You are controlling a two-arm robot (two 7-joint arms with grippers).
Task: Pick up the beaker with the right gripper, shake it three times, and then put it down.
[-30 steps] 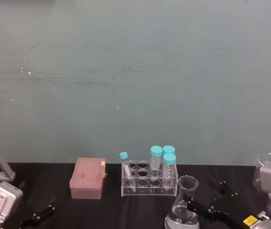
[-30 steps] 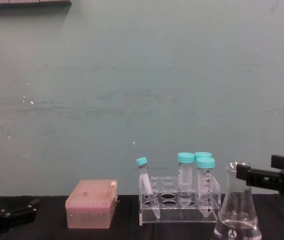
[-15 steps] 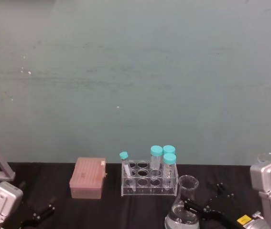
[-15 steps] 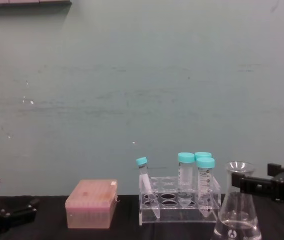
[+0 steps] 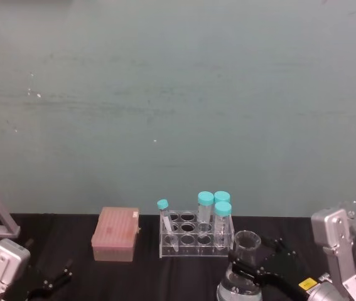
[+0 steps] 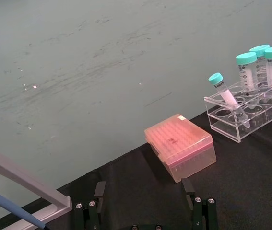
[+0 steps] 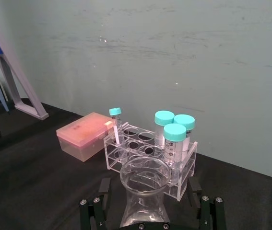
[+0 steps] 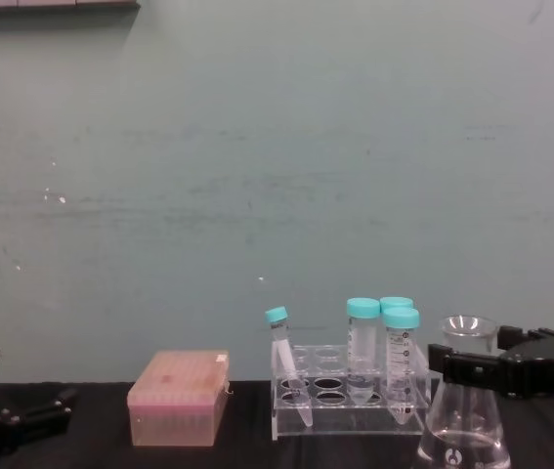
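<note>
Since a second earlier, the right hand point(image 8: 447, 367) had slid further toward the robot's left. Its black fingers now crossed the neck of the clear glass conical beaker point(image 8: 467, 435) instead of ending beside it. In the right wrist view the hand point(image 7: 150, 211) stood open, one jaw on each side of the beaker point(image 7: 144, 178) with a gap showing at both sides, holding nothing. The beaker point(image 5: 247, 242) rested upright on the black desk point(image 5: 165, 276) with a little clear liquid in its wide base. It stood just in front of the clear plastic rack of teal-capped tubes point(image 5: 196, 237) and toward its right end. A pink lidded plastic box point(image 5: 116, 233) lay left of the rack. The left hand point(image 6: 145, 213) sat low at the desk's left edge, fingers spread apart and empty.
</note>
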